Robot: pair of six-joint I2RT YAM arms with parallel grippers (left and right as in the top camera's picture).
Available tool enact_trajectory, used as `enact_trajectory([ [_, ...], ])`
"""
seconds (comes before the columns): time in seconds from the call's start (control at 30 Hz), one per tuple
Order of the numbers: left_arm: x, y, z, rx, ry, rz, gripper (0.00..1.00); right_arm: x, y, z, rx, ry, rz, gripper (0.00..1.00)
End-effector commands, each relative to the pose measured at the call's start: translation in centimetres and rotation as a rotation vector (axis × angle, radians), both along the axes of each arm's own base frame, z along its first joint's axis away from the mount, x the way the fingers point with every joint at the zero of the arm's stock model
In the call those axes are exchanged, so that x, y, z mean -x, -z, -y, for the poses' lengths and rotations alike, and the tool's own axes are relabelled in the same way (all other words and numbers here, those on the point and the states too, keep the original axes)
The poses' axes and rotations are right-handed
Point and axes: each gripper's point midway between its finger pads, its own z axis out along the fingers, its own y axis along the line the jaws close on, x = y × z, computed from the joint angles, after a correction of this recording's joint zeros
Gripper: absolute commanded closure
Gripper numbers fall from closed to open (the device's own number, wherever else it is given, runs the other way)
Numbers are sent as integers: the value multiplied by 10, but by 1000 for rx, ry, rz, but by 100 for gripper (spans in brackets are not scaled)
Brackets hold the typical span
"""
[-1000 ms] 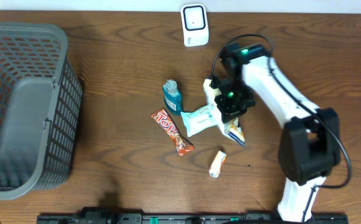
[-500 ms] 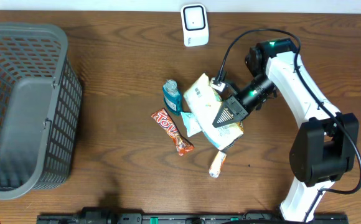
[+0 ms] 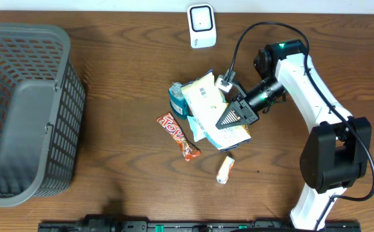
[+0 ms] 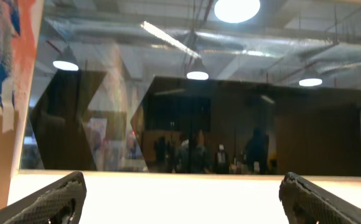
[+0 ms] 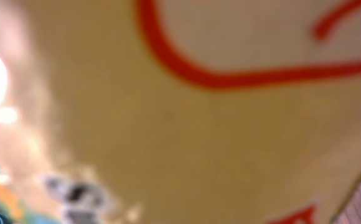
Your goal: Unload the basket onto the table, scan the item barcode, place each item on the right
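- my right arm [image 3: 306, 84] reaches in from the near edge, bends at the far side and angles back left
- right gripper [image 3: 231, 118] is pinched tight on the packet [image 3: 203, 96]
- left gripper [image 4: 182, 191] is spread wide, holding nothing

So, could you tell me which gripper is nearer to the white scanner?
Right. The right gripper, shut on a pale packet, sits mid-table, in front of the scanner; the left gripper is open and outside the overhead view, its camera showing no scanner.
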Motion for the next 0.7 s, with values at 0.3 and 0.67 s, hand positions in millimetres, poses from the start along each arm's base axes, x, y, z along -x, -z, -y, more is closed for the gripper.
enact_trajectory([
  [0.3, -73, 45, -3, 33, -8, -104, 2, 41, -104, 5, -92, 63, 277, 99],
  [0.67, -121, 104, -9, 76, -34, -285, 2, 91, -146, 35, 9, 76, 598, 99],
])
